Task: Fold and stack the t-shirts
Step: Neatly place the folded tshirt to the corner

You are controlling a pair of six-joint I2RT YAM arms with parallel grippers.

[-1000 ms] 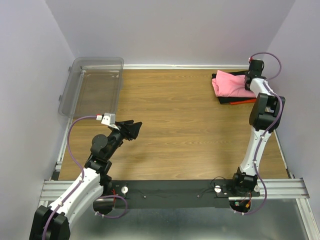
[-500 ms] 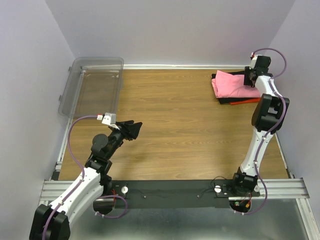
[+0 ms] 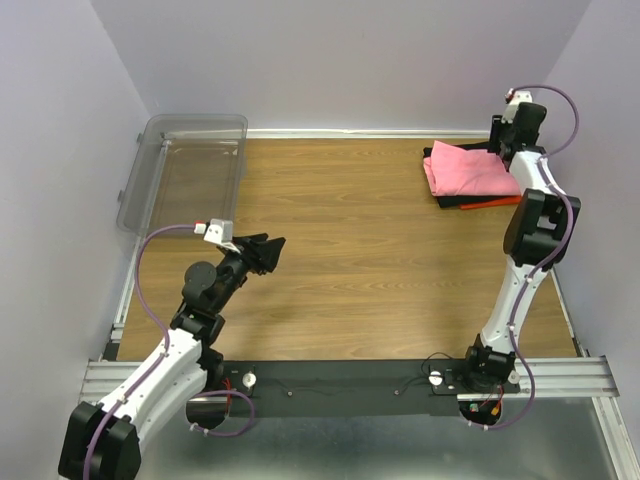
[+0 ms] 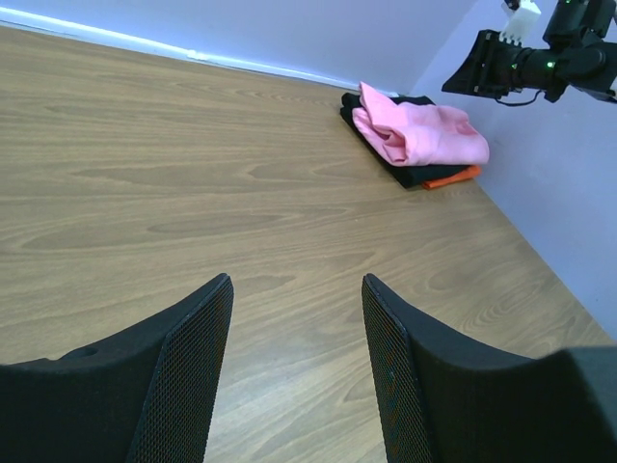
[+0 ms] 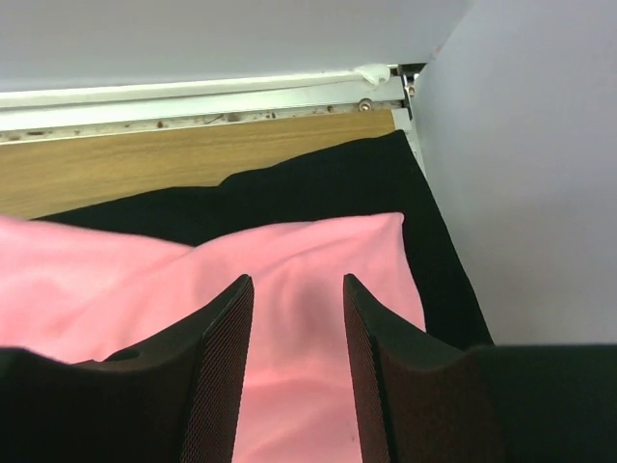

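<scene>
The t-shirts lie stacked at the table's back right corner: a folded pink one (image 3: 466, 168) on top of a black one (image 3: 447, 198), with an orange edge (image 3: 490, 203) showing below. My right gripper (image 3: 500, 138) hovers open just above the pink shirt's (image 5: 289, 318) far right part, nothing between its fingers; black cloth (image 5: 318, 183) shows beyond. My left gripper (image 3: 268, 251) stands open over bare wood at the left, far from the stack (image 4: 419, 133), its fingers (image 4: 193, 367) empty.
A clear plastic bin (image 3: 195, 121) stands at the back left corner. The right wall (image 5: 521, 145) and the back baseboard (image 5: 193, 96) run close by the stack. Wooden tabletop (image 3: 360, 240) stretches between the arms.
My right gripper has lifted off the pink shirt and drawn back toward the corner, its jaws wider apart. The pink shirt stays on the stack. The left arm has barely shifted.
</scene>
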